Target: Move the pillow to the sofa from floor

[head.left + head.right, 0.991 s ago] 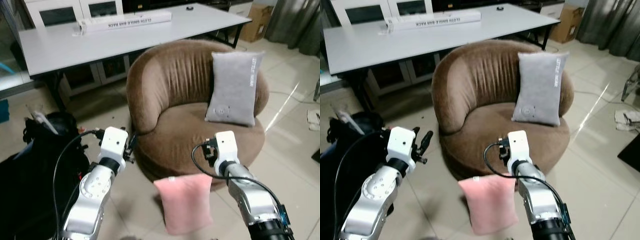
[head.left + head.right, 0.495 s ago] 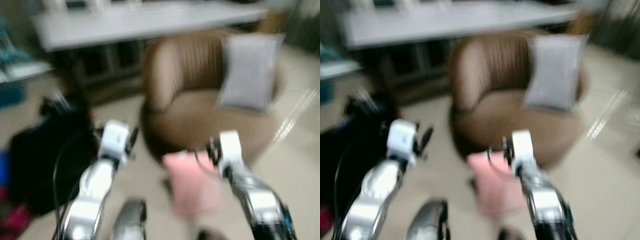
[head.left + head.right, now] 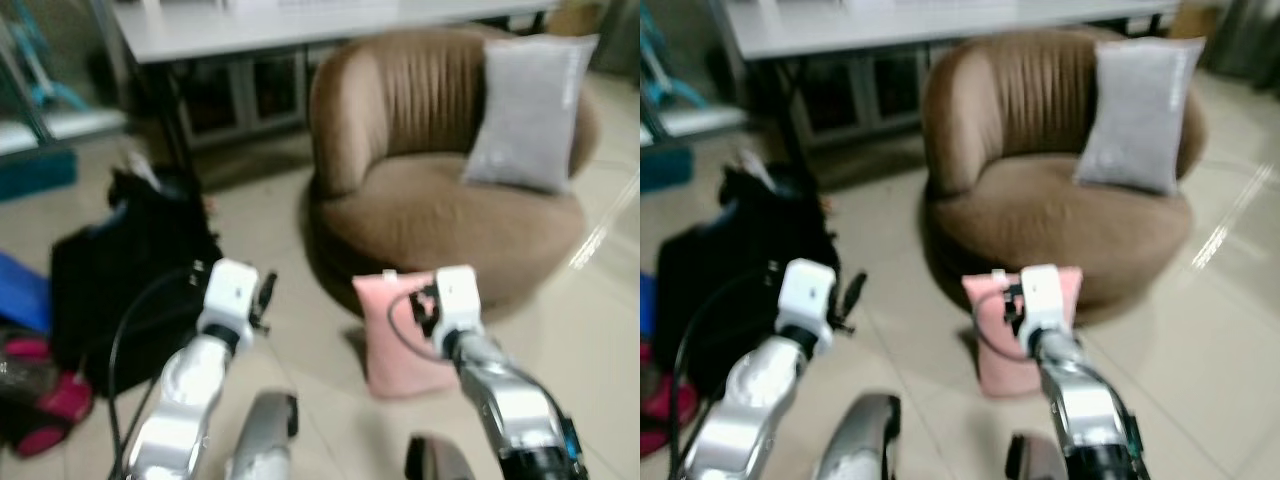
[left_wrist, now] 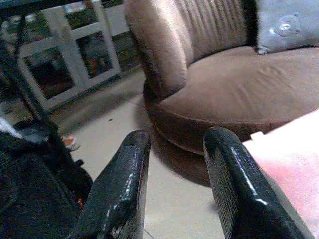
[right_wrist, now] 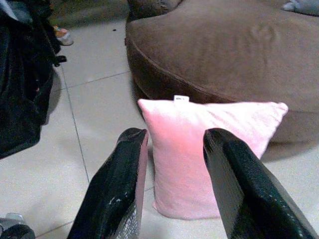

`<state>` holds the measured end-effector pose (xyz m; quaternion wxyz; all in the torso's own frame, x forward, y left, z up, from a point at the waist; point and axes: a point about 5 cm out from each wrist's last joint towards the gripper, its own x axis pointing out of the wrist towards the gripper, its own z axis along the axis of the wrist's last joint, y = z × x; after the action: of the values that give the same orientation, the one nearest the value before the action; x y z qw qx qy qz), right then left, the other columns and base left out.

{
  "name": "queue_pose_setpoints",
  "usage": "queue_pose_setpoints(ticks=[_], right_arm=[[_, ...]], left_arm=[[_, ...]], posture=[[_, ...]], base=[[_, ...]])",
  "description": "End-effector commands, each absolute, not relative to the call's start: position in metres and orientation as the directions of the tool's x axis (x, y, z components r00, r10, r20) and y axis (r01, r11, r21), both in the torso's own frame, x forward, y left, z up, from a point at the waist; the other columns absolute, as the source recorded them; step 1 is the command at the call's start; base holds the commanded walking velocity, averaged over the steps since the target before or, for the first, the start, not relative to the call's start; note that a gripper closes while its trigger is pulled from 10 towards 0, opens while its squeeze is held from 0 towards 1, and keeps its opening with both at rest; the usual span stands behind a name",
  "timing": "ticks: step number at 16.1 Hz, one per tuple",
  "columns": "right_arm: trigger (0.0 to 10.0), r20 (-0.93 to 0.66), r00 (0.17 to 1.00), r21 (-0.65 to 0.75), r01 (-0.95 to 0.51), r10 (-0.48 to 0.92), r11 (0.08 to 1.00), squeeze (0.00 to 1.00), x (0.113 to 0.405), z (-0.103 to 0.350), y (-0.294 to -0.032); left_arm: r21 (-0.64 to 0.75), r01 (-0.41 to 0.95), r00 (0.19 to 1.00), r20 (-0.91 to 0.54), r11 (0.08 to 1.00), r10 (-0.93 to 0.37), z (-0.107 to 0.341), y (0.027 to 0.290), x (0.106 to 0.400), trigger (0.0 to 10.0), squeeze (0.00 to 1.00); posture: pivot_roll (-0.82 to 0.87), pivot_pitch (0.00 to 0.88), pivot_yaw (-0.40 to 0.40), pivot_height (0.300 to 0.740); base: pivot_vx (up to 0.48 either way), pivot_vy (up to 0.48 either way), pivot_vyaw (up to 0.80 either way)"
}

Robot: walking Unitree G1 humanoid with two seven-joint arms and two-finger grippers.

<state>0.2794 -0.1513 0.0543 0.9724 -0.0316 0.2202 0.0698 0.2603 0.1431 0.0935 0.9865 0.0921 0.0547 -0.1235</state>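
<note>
While my view has swung left since a second ago, my left gripper point(image 4: 174, 194) hangs released beside the black bag point(image 3: 120, 270); the pink pillow point(image 5: 199, 149) stands on the floor against the sofa point(image 3: 450, 200), my right gripper point(image 5: 174, 194) released before it.

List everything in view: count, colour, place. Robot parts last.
Pink pillow: one, pink, upright on the floor against the sofa's front.
Sofa: one, brown, round, centre.
Grey pillow: one, grey, leaning on the sofa's backrest.
Table: one, white, behind the sofa.
Black bag: one, black, on the floor, left.
Left pincer: open, aimed beside the sofa.
Right pincer: open, facing the pink pillow.
</note>
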Motion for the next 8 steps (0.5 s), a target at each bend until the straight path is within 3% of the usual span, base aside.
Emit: queue_pose_setpoints(ticks=[1, 5, 8], right_arm=[[10.0, -0.415, 0.904, -0.053, -0.140, 0.106, 0.989, 0.00, 0.282, 0.060, -0.156], [10.0, -0.413, 0.908, -0.071, -0.110, 0.072, 0.991, 0.00, 0.280, 0.064, -0.163], [10.0, -0.393, 0.919, -0.115, -0.030, -0.018, 0.993, 0.00, 0.268, 0.075, -0.186]], left_arm=[[0.179, 0.260, 0.964, -0.103, 0.949, -0.245, 0.100, 0.140, 0.263, 10.0, 0.00], [0.190, 0.264, 0.963, -0.102, 0.946, -0.248, 0.100, 0.140, 0.265, 10.0, 0.00], [0.186, 0.308, 0.951, -0.092, 0.933, -0.296, 0.098, 0.126, 0.276, 10.0, 0.00]], posture=[[0.06, 0.000, 0.016, 0.619], [0.04, 0.000, 0.003, 0.619], [-0.05, 0.000, 0.035, 0.619]], base=[[0.000, 0.000, 0.00], [0.000, 0.000, 0.00], [0.000, 0.000, 0.00]])
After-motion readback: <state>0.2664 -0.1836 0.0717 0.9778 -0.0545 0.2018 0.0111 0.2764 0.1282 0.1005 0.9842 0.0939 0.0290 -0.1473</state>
